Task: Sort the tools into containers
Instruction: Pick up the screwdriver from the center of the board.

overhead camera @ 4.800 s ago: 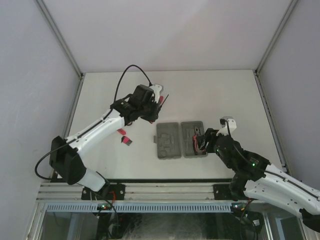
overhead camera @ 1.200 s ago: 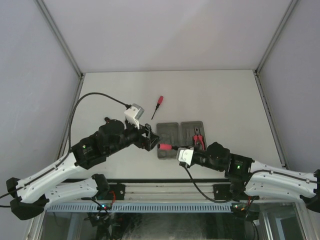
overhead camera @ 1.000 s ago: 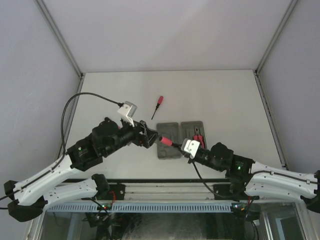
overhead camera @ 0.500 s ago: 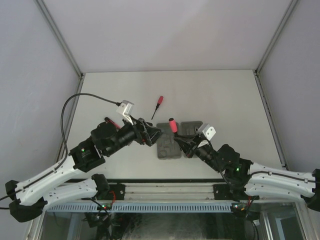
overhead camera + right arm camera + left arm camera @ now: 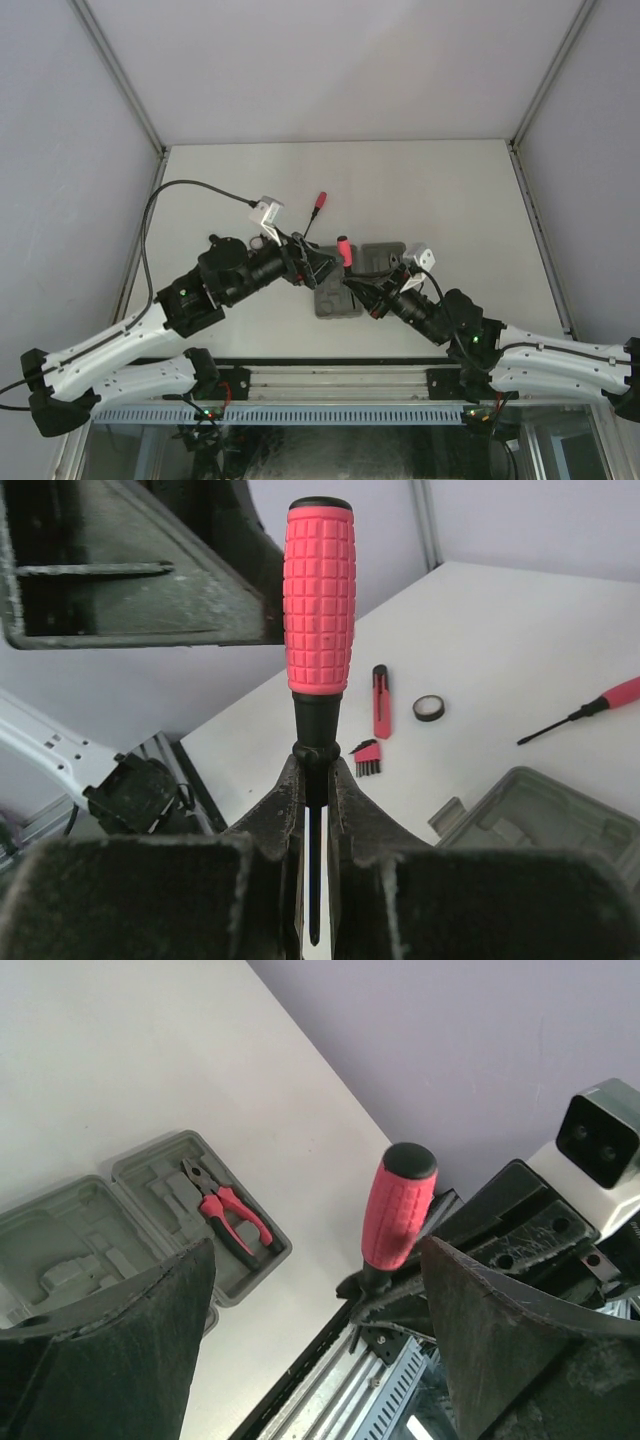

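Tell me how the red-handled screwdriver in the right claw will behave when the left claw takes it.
The screwdriver looks rigid, so it should not flex. Its gridded handle probably grips well. Held only by the thin shaft in the right claw, it may pivot if nudged sideways.

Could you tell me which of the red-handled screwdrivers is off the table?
The fat-handled screwdriver, upright in the right gripper; the slim screwdriver lies flat.

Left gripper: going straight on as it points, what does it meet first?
Probably the red-handled screwdriver held upright in the right gripper, dead ahead between the left gripper's open fingers; depth unclear.
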Controlling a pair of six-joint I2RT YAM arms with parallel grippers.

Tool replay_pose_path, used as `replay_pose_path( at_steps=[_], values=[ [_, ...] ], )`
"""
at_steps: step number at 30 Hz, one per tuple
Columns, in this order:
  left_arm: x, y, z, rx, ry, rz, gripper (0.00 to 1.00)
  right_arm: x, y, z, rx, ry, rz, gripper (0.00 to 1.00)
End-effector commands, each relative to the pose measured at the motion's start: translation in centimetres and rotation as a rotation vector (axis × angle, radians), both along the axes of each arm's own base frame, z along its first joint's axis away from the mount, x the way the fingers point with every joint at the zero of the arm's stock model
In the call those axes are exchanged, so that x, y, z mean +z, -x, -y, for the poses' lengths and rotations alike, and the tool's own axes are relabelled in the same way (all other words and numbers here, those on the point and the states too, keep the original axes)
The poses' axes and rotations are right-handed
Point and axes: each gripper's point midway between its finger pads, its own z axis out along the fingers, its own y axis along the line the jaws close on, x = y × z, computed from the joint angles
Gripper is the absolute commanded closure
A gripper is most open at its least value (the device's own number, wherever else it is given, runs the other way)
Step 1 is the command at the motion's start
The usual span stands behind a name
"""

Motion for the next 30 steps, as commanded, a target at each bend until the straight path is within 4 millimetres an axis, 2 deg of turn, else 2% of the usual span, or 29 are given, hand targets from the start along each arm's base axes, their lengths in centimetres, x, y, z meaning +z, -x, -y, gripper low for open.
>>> replay_pose_path(
  at_steps=[1,6,12,22,24,28,30],
  values=[
    [3.4,-0.1,0.6,-0.02,0.052,0.071,0.15,1.8,1.7,-0.9,0.097,-0.066,-0.016,1.0],
    [3.8,0.0,1.4,-0.05,0.061,0.072,0.22,1.9,2.1,-1.4,0.127,-0.055,-0.025,1.0],
    [3.8,0.4,1.8,-0.075,0.08,0.065,0.35,1.3,1.9,-1.7,0.121,-0.048,-0.057,1.0],
    [3.3,0.5,1.9,-0.082,0.078,0.052,0.69,1.3,1.6,-1.4,0.101,-0.053,-0.066,0.99],
    [3.2,0.4,1.8,-0.077,0.077,0.052,0.77,1.4,1.6,-1.4,0.098,-0.055,-0.066,0.95],
    [2.9,0.3,1.5,-0.061,0.062,0.049,0.9,1.4,1.4,-1.1,0.082,-0.052,-0.067,0.77],
    [2.7,0.2,1.4,-0.054,0.051,0.049,0.93,1.3,1.3,-0.8,0.074,-0.041,-0.066,0.7]
  ],
)
